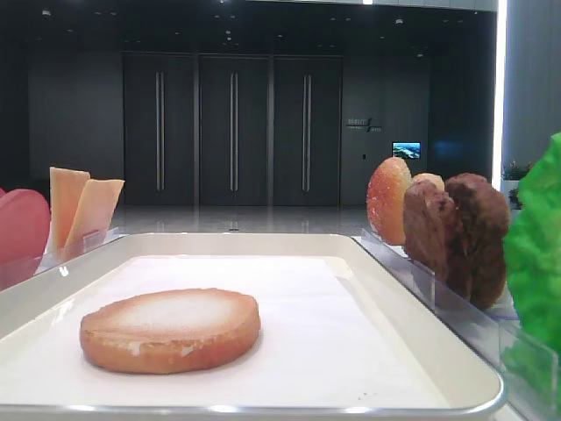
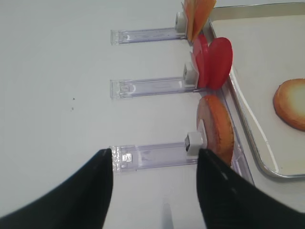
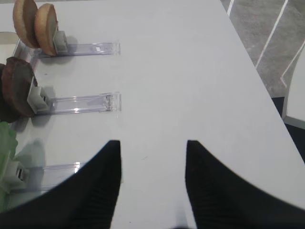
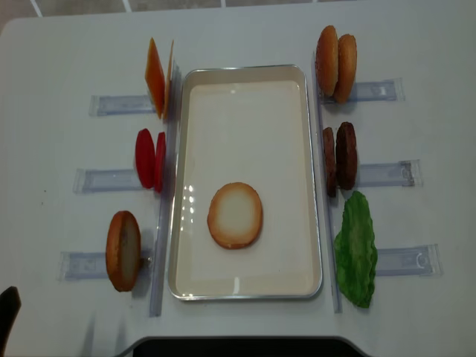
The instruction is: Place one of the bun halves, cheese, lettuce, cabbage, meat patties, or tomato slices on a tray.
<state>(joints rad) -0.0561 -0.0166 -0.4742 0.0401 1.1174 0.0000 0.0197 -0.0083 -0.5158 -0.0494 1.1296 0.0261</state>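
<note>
One bun half (image 4: 235, 215) lies flat, pale cut face up, on the white tray (image 4: 245, 89), also seen in the low view as the bun half (image 1: 171, 329). My left gripper (image 2: 155, 152) is open and empty over the table, left of the tray (image 2: 248, 143). It faces a clear rack holding an upright bun (image 2: 217, 129), and its right finger's tip sits just before that bun. Tomato slices (image 2: 214, 62) and cheese (image 2: 198, 12) stand in the racks beyond. My right gripper (image 3: 152, 145) is open and empty, right of the racks with buns (image 3: 38, 24), meat patties (image 3: 16, 88) and lettuce (image 3: 5, 152).
Clear plastic racks (image 4: 111, 104) line both long sides of the tray, three per side. The table edge (image 3: 252, 67) runs close on the right of the right wrist view, with floor beyond. A dark base (image 4: 238, 346) sits at the table's near edge.
</note>
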